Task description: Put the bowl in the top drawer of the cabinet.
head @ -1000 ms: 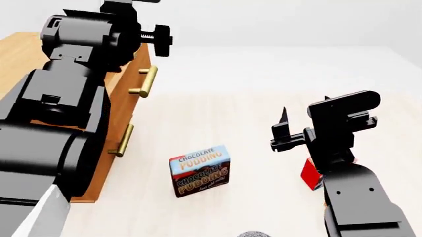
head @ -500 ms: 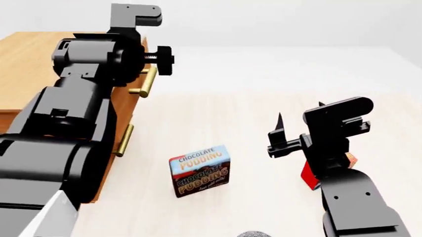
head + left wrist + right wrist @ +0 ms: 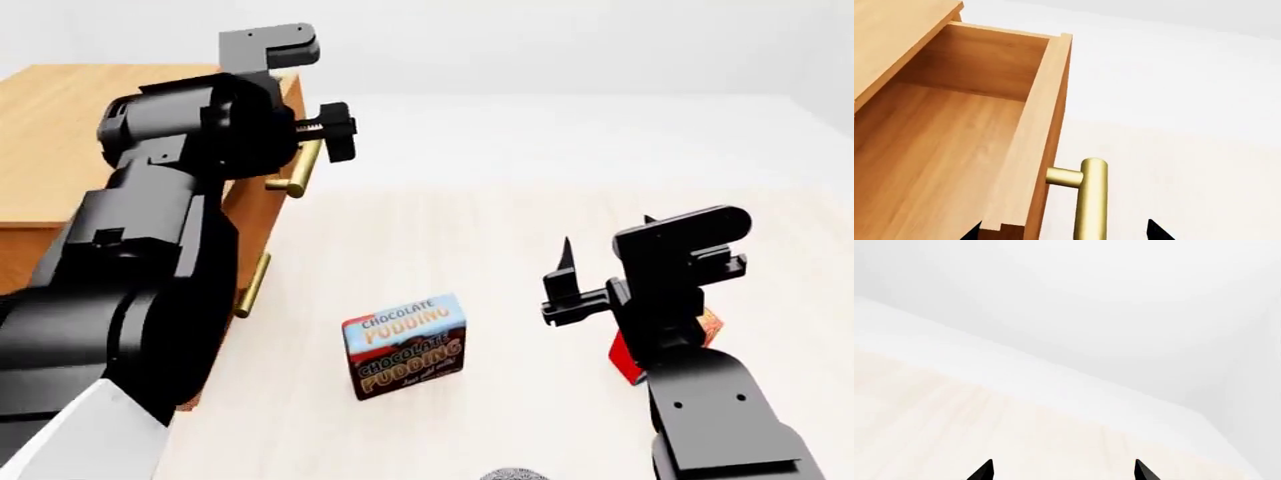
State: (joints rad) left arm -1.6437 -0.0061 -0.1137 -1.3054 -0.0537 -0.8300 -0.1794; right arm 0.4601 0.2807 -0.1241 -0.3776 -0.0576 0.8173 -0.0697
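The cabinet stands at the left of the head view. Its top drawer is pulled partly out, and the bare wooden inside shows in the left wrist view. My left gripper is open, with one fingertip over the drawer's front board and the other beyond the brass handle, so both lie between the tips. Of the bowl only a grey sliver shows at the head view's bottom edge. My right gripper hovers open over the table with nothing in it; its fingertips frame bare tabletop.
A chocolate pudding box stands on the table's middle. A red box sits partly hidden behind my right arm. The lower drawer's brass handle sticks out below the top handle. My left arm covers much of the cabinet front.
My left arm has swung its wrist lower and toward the top drawer's handle. My right gripper has drifted slightly lower and to the left. The boxes have not moved.
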